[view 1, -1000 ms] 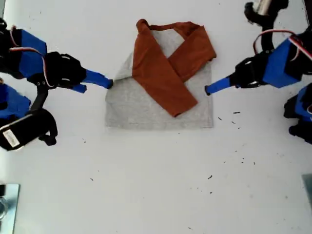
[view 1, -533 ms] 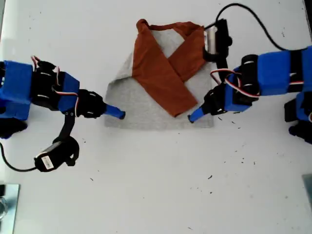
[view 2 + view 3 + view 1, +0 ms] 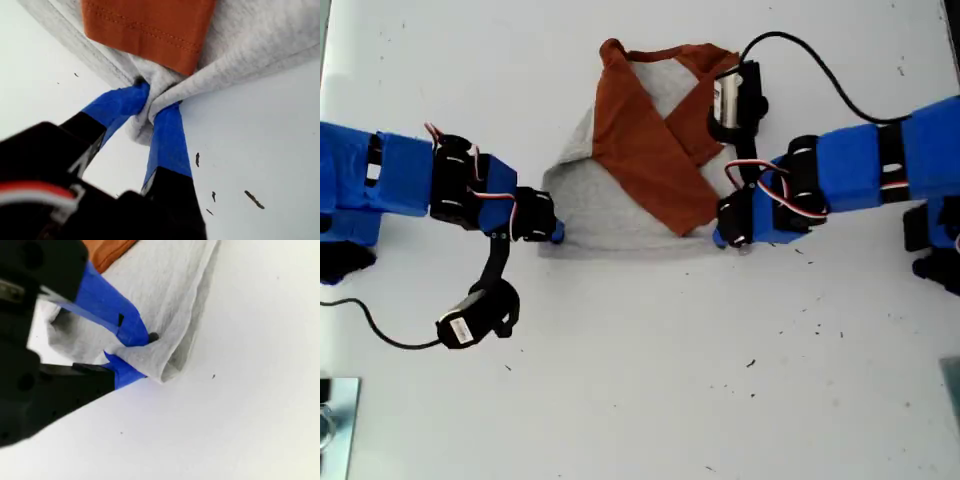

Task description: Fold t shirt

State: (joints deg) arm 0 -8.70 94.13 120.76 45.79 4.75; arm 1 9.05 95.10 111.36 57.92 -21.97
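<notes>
The t shirt [image 3: 610, 215] lay flat on the white worktop [image 3: 640, 400], toward the far middle of the exterior view. Its grey body faced up, with its 2 rust-orange sleeves [image 3: 650, 150] folded in and crossed over the chest. The orange collar sat at the far edge.

My first tool [image 3: 725, 238] came in from the exterior view's right. It was at the near hem corner on that side, just beside the cuff of the sleeve that ran down toward it. In the first wrist view its 2 blue fingers [image 3: 167, 145] were pinched shut on a bunched fold of grey cloth, with the orange cuff [image 3: 150, 30] lying just beyond the pinch.

My second tool [image 3: 555, 232] came in from the exterior view's left and met the opposite near hem corner. The second wrist view showed its blue fingers [image 3: 115, 315] closed on the doubled grey edge, 1 above the cloth and 1 below it.

Small dark specks [image 3: 752, 363] dotted the worktop nearer the camera. Each arm carried a black camera module with a pale label [image 3: 457, 331], and the print on both was too small to read.
</notes>
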